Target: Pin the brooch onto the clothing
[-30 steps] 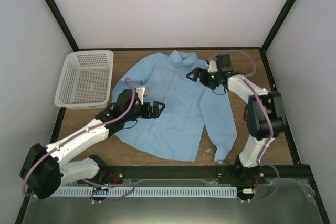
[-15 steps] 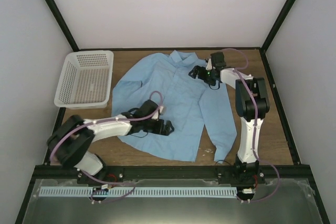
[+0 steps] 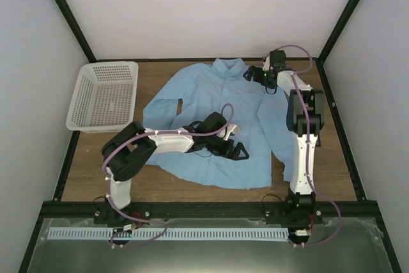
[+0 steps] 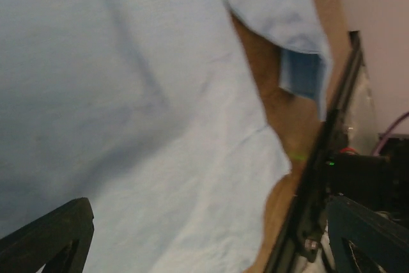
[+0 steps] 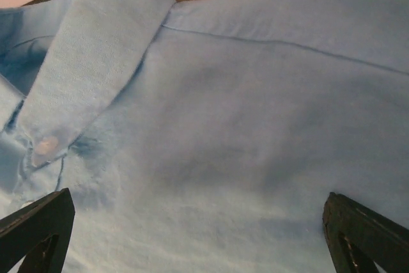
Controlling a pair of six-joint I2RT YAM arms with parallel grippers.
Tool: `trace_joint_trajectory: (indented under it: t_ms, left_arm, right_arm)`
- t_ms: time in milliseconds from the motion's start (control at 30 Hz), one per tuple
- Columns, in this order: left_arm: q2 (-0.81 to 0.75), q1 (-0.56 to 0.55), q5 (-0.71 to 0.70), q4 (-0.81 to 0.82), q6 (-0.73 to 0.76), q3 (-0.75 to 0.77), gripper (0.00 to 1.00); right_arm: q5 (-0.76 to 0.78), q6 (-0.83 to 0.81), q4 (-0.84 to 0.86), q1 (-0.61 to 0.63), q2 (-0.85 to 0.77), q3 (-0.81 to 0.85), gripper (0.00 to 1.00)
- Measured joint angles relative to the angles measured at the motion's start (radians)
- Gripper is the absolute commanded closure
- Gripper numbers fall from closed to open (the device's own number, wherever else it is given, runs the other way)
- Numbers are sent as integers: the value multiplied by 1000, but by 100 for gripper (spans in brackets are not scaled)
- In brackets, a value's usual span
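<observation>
Left gripper (image 3: 238, 152) and right gripper (image 3: 250, 75) hang wide open, empty, over the shirt (image 3: 211, 103) (no brooch plainly visible); closing here could merely pinch and bunch fabric.

no readable text, no labels, no brands, no numbers, no signs anywhere

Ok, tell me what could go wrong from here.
No brooch shows in any view, and the left claw and right claw are open and empty, so nothing is ready to pin. The left arm reaches across the shirt; moving it could drag and bunch the fabric. The right claw could snag the collar.
</observation>
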Motion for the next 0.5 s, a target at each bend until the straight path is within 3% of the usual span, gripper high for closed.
trace_joint_trajectory:
  t_ms: [167,267,500]
  left_arm:
    - [-60,-8,15,30,-20,-13,0]
    - [-203,25,-37,4,-10,-86,0]
    - [-666,336,-259,-143,13,-352,9]
  right_arm:
    - [-20,-16,-117,14,13,100,0]
    - [-24,-14,-156,38,-48,78,0]
    - [-80,1,-110,188,-395,-210,0]
